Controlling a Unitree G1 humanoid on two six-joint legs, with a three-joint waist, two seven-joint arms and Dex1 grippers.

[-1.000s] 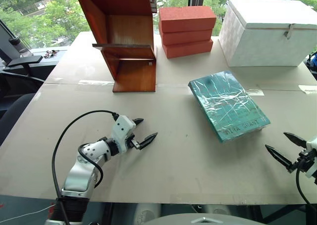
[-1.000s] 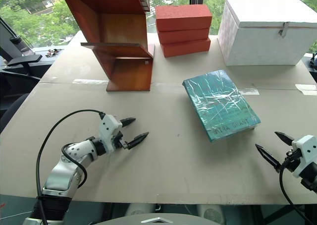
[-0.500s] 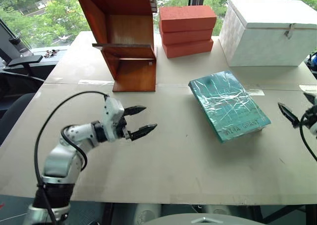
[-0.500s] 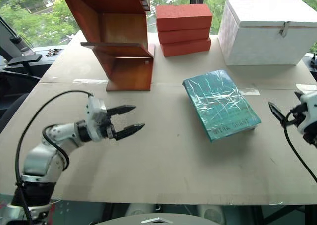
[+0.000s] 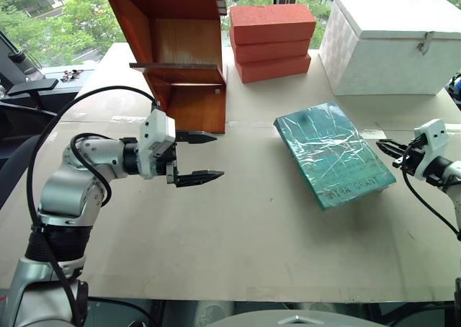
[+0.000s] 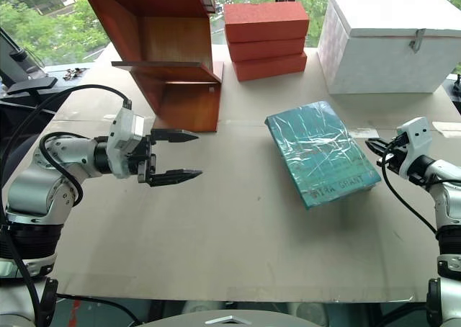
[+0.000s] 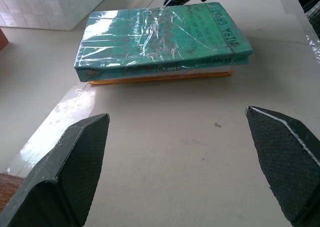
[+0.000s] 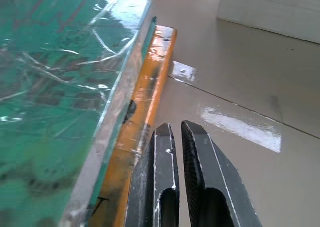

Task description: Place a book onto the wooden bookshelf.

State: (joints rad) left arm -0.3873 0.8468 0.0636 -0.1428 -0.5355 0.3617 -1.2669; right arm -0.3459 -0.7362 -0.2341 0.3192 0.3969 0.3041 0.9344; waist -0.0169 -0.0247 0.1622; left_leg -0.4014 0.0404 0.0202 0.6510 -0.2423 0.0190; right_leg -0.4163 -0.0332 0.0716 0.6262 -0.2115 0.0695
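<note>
- Book, teal-green with crinkled glossy wrap, lies flat right of centre in the left eye view, on my pale beige desk, well apart from the wooden bookshelf at upper left.
- Desk is taped along a seam near the book; windows behind show green trees.
- My left wrist view shows a yellow-orange book underneath the teal one, peeping out along its lower edge; the head views hide it.
- My right wrist view shows that orange edge close up, with my right fingers pressed together and empty just beside it.
- My right gripper sits at the book's right edge, at the right of the frame.
- My left gripper hovers left of centre, fingers spread wide, empty, pointing toward the book.
- Stacked red-orange bricks and a white box stand along the top, beside the bookshelf.
</note>
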